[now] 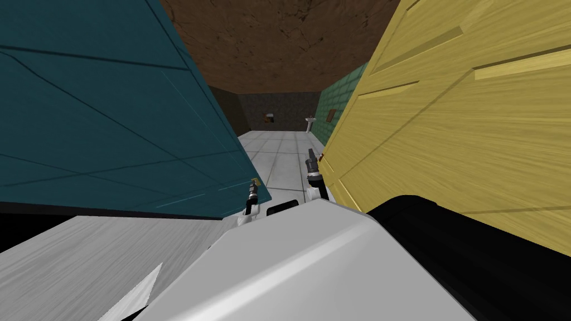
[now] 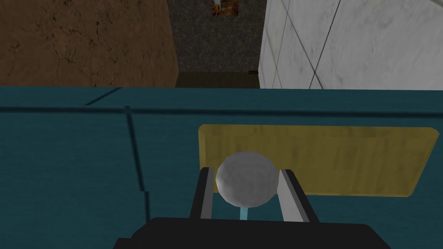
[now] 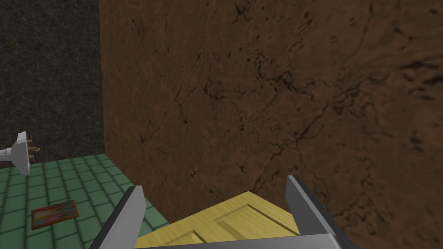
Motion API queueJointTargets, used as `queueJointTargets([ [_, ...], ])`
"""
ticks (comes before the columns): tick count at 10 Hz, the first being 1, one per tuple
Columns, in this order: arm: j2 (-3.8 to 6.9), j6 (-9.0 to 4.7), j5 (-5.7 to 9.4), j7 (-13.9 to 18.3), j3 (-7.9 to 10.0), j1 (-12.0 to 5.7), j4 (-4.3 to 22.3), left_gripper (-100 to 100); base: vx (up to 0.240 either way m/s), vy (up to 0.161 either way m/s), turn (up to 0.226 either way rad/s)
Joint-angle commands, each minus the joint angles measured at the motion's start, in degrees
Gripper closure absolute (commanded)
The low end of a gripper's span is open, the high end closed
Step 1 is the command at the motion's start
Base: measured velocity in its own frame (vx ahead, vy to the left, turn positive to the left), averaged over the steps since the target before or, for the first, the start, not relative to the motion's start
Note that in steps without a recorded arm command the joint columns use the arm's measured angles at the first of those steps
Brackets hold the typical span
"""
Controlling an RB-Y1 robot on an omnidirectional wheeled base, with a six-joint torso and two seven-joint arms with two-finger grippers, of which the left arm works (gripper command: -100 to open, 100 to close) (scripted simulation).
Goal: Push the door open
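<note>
When we look down from the head, the teal door (image 1: 111,122) stands close on our left and a yellow wooden door (image 1: 457,139) stands close on our right, with a gap between them where a pale tiled floor (image 1: 279,161) runs off to a small white sink (image 1: 310,122). Our left gripper (image 1: 253,188) is at the teal door's near edge, and our right gripper (image 1: 312,161) is just beside the yellow wooden door's edge, but both are too small there for us to read the fingers. From the left wrist we get what the head cannot tell us: a round grey knob (image 2: 246,178) sits on a yellow plate (image 2: 346,160) on the teal door, and the two fingers (image 2: 289,194) are closed in on its sides, holding it. From the right wrist we see that hand's fingers (image 3: 130,212) spread wide with nothing in them, and a bit of the yellow wooden door just past them. We think the teal door is big, stiff and a bit heavy, so it will swing slowly and not bend. We think the knob is hard and smooth, so it could slip if we only squeeze it. The best place to push is right by the knob, which we guess is far from the hinges.
</note>
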Motion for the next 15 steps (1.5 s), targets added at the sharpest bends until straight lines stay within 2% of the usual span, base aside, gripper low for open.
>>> queueJointTargets([
  [1, 0.4, -0.19, 0.37, -0.2, 0.66, -0.23, 0.1, 100, 0.148, -0.045, 0.035],
  [8, 1.2, -0.1, 2.38, -1.4, 4.15, -0.27, 0.4, 100, 0.184, -0.039, 0.043],
  [10, 1.2, -0.1, 2.38, -1.4, 4.15, -0.27, 1.3, 100, 0.091, -0.01, 0.002],
  [11, 1.2, -0.1, 2.38, -1.4, 4.15, -0.27, 0.4, 100, 0.0, 0.013, -0.01],
  [12, 1.41, -0.07, 3.07, -1.9, 5.33, -0.29, 0.6, 100, 0.116, -0.033, 0.048],
  [15, 1.57, -0.05, 3.61, -2.2, 6.25, -0.3, 0.7, 100, 0.16, -0.039, 0.057],
])
